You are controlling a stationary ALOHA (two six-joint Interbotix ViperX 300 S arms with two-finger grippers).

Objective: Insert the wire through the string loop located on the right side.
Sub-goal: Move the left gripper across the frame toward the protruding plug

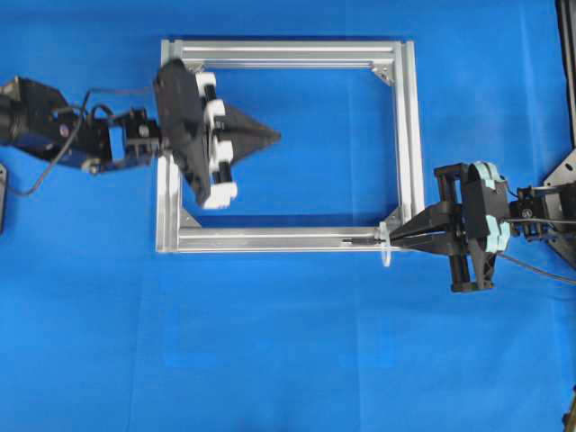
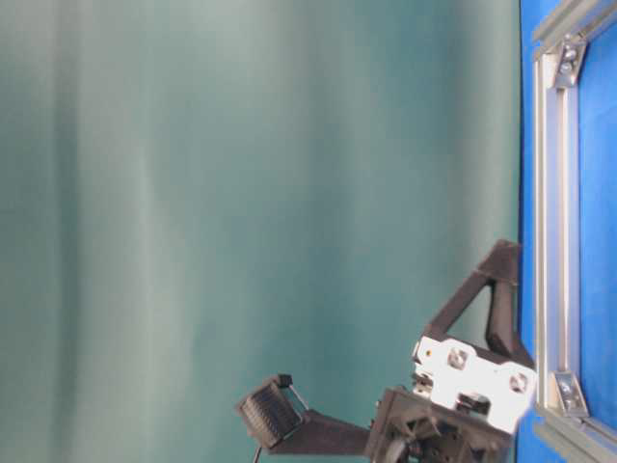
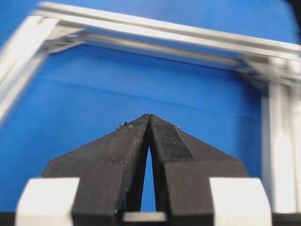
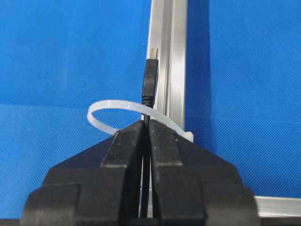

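The wire's (image 4: 150, 82) black plug tip lies along the silver frame's near rail (image 4: 170, 42). It points away from my right gripper (image 4: 146, 123), which is shut on the thin black wire just behind the tip. The whitish string loop (image 4: 113, 106) stands right at the fingertips. Its band crosses over the wire, and the tip lies beyond it. From overhead, the right gripper (image 1: 398, 238) is at the frame's front right corner, with the string loop (image 1: 386, 256) next to it and the wire tip (image 1: 360, 241) to its left. My left gripper (image 1: 273, 137) hovers inside the frame, shut on nothing.
The rectangular aluminium frame (image 1: 407, 135) lies on the blue cloth with corner brackets inside it. In the left wrist view, the frame's far rail (image 3: 188, 40) is ahead of the left gripper (image 3: 149, 117). At table level, the left gripper (image 2: 505, 253) hangs just above the frame (image 2: 554, 222).
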